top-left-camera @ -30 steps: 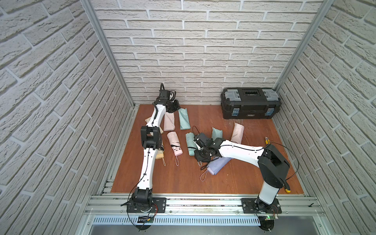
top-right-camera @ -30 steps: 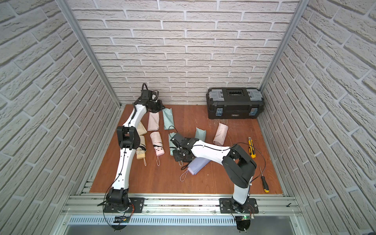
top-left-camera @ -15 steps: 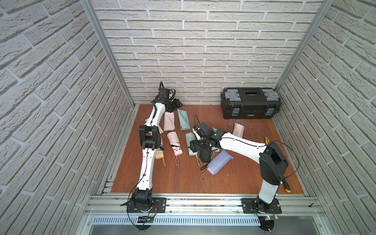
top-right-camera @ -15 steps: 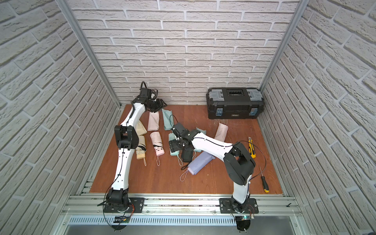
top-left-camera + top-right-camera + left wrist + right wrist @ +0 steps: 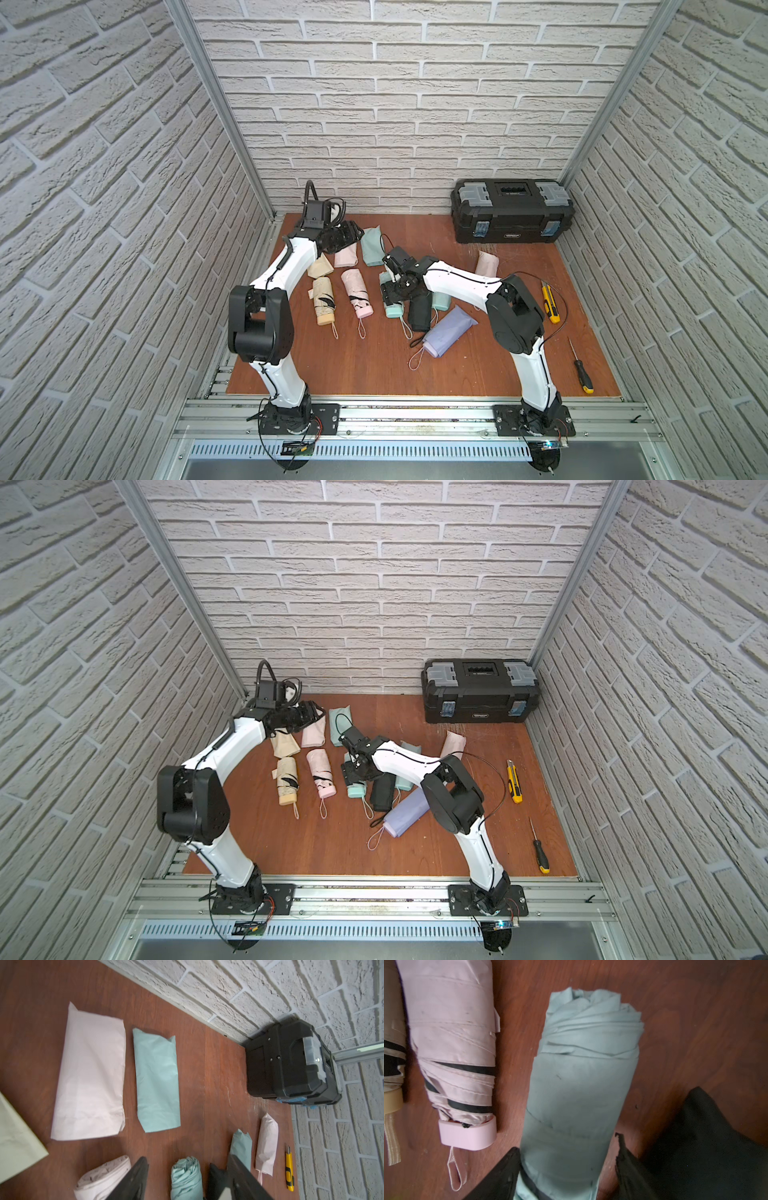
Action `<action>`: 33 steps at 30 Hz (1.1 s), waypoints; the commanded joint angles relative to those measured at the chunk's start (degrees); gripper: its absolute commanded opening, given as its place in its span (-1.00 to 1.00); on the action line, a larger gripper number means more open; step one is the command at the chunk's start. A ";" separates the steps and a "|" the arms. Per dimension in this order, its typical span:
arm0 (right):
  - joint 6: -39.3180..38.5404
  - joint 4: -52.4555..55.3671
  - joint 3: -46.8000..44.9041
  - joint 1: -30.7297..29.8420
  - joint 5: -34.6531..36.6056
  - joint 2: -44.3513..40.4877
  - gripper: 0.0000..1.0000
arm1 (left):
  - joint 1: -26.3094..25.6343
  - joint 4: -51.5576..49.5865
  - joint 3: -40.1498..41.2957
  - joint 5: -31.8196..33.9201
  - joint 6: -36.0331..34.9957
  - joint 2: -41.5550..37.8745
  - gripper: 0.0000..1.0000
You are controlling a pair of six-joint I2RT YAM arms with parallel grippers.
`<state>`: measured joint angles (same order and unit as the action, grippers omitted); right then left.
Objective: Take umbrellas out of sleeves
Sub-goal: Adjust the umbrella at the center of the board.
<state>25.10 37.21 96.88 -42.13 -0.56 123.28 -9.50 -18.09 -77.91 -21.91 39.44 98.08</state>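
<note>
right gripper (image 5: 566, 1142): jaws apart, straddling the mint umbrella; one finger against its side, the other just beside it
mint umbrella (image 5: 581, 1088): lies on the table, out of any sleeve, bunched tip pointing away from the gripper
pink umbrella (image 5: 454, 1053): alongside the mint one, not touching; handle and wrist loop visible
beige umbrella (image 5: 392, 1059): beyond the pink one, mostly cut off
black fabric (image 5: 708, 1142): near the other finger; umbrella or sleeve unclear
table (image 5: 695, 1012): red-brown wood

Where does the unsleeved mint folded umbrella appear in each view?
Top view: mint folded fabric umbrella, central.
Top view: same spot.
Left wrist: its crumpled end, by the picture's edge.
Right wrist: fills the middle.
Landmark: pink folded umbrella beside it, in all four.
</note>
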 commanded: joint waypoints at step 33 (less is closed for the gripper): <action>5.65 -5.25 -12.12 -0.94 2.25 -13.71 0.44 | -1.99 -5.09 6.43 -14.92 -4.52 -9.38 0.27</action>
<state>29.87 34.39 87.05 -42.87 -1.02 115.85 -11.79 -25.65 -72.47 -34.00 34.61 87.72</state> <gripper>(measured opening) 0.718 0.637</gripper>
